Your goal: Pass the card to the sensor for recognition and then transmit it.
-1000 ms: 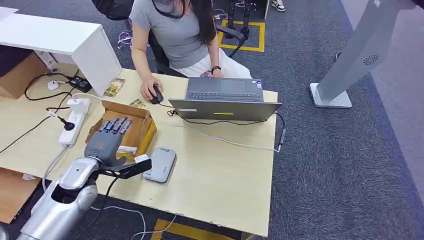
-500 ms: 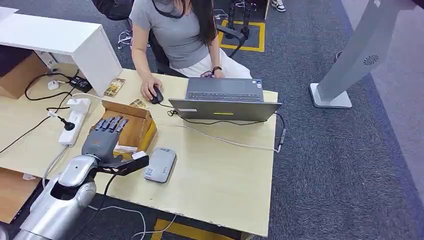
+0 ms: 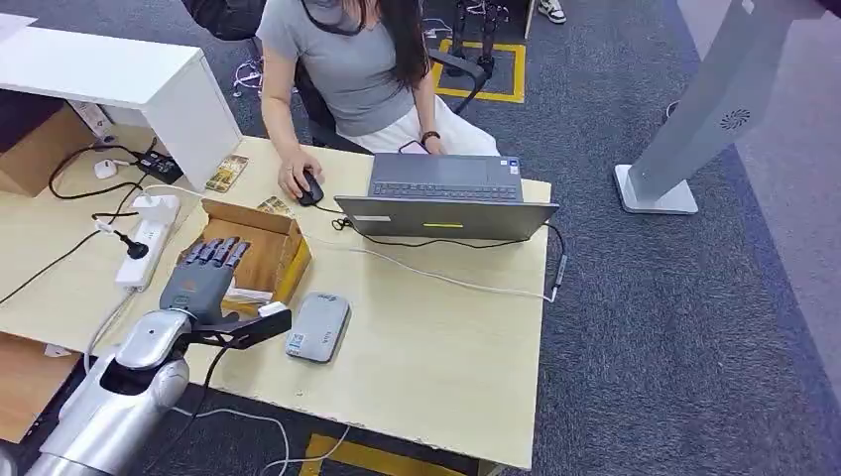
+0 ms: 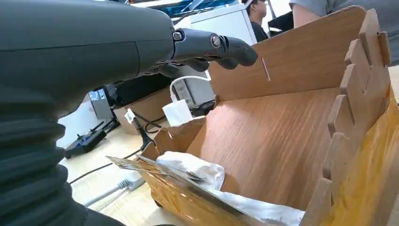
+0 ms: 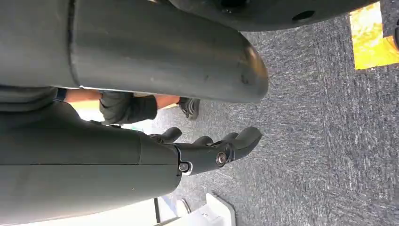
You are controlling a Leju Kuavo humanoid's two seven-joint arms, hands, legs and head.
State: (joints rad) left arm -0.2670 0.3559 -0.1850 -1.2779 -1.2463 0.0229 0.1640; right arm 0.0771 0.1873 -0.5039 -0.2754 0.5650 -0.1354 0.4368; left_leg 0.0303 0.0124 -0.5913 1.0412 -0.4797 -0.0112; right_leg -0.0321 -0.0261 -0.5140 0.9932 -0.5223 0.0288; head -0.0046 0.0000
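My left hand (image 3: 203, 279) hovers over an open cardboard box (image 3: 266, 245) on the desk, fingers stretched out flat and thumb pointing toward the grey sensor pad (image 3: 317, 326) beside the box. It holds nothing. In the left wrist view the fingers (image 4: 214, 46) hang above the box floor (image 4: 282, 136), where a patterned card (image 4: 141, 165) lies on a white wrapper (image 4: 197, 170) at the box's near edge. My right hand (image 5: 211, 151) hangs beside my body over the carpet, fingers loosely apart and empty.
A person sits across the desk with a hand on a mouse (image 3: 308, 187) next to an open laptop (image 3: 446, 193). A power strip (image 3: 148, 238) and cables lie left of the box. Loose cards (image 3: 226, 173) rest near a white cabinet (image 3: 119, 79).
My left hand has shifted slightly to the left over the box, thumb drawing away from the sensor pad. Everything else on the desk stays put.
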